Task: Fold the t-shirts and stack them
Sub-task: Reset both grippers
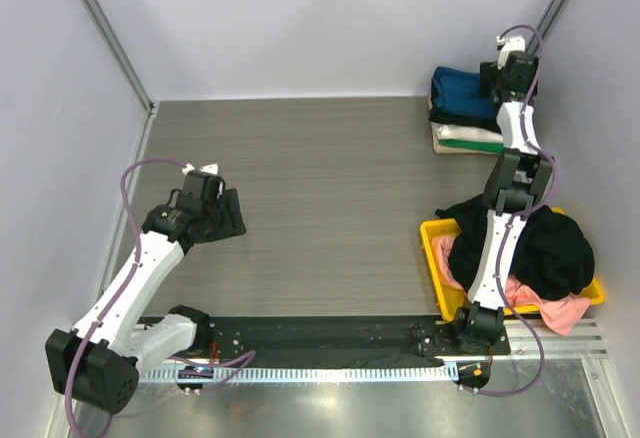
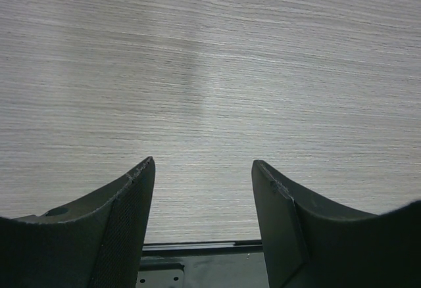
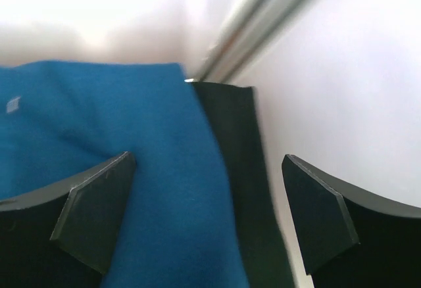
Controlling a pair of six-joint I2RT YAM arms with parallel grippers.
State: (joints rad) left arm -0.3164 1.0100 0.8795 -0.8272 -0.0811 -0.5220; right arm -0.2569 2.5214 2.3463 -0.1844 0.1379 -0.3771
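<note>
Left gripper [image 2: 204, 164] hovers over the table [image 2: 210, 71], jaws partly open, holding nothing. Right gripper [image 3: 207, 160] stands wide open and empty above the dark blue t-shirt [image 3: 131, 123], which tops the folded stack [image 1: 465, 113] in the far right corner. A black t-shirt [image 1: 555, 248] and a pink t-shirt [image 1: 545, 308] lie heaped in the yellow bin [image 1: 432, 258].

Ctr table [image 1: 330, 188] free; bin [image 1: 433, 258], stack [image 1: 462, 93] block rt.

The gripper [image 2: 202, 163] hangs above the bare grey wood-grain table [image 2: 210, 51]. Its two dark fingers [image 2: 125, 216] stand apart with nothing between them. A black strip [image 2: 204, 265] with small holes lies at the table's edge below them.
</note>
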